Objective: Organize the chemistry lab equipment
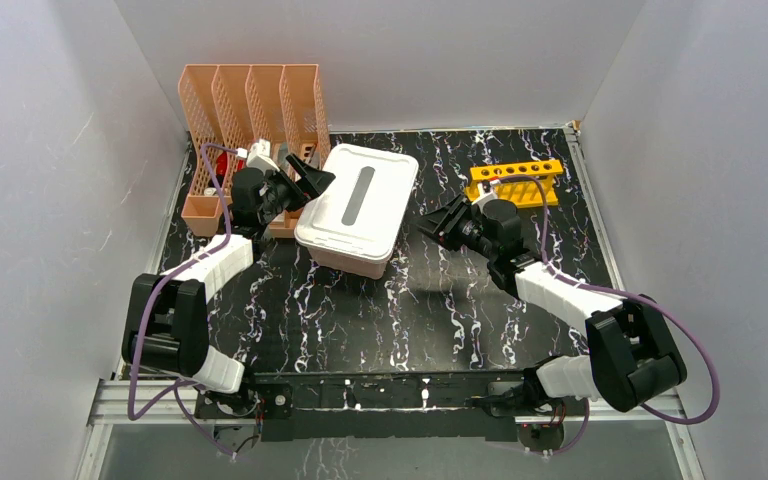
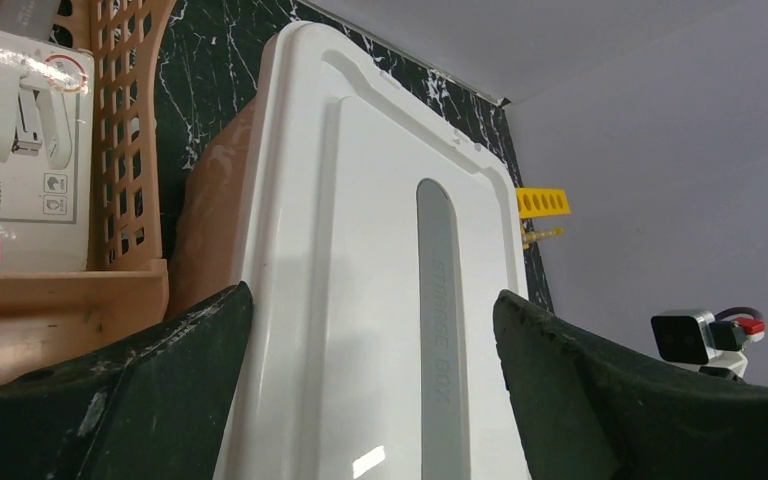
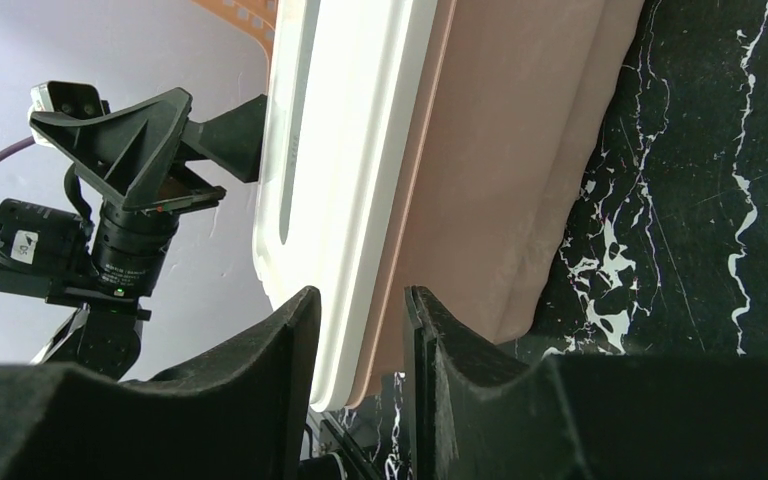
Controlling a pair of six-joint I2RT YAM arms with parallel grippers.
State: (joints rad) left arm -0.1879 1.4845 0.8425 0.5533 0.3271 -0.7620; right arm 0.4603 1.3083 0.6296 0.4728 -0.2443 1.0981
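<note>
The yellow tube rack (image 1: 515, 180) stands at the back right; its end shows in the left wrist view (image 2: 542, 203). The dishes, bowl, rubber tube, tweezers, clip and clear rack are out of view. The pink tub (image 1: 345, 258) with its white lid (image 1: 360, 195) sits mid-table. My left gripper (image 1: 310, 180) is wide open and empty, hovering over the lid's left edge (image 2: 360, 250). My right gripper (image 1: 438, 222) is just right of the tub, jaws a narrow gap apart and empty; the lid rim (image 3: 340, 150) and tub wall (image 3: 500, 150) lie just beyond its tips (image 3: 360, 320).
The peach mesh file holder (image 1: 250, 120) stands at the back left, close behind my left gripper, with a stapler box (image 2: 25, 150) in it. White walls enclose the black marbled table (image 1: 380, 320) on three sides.
</note>
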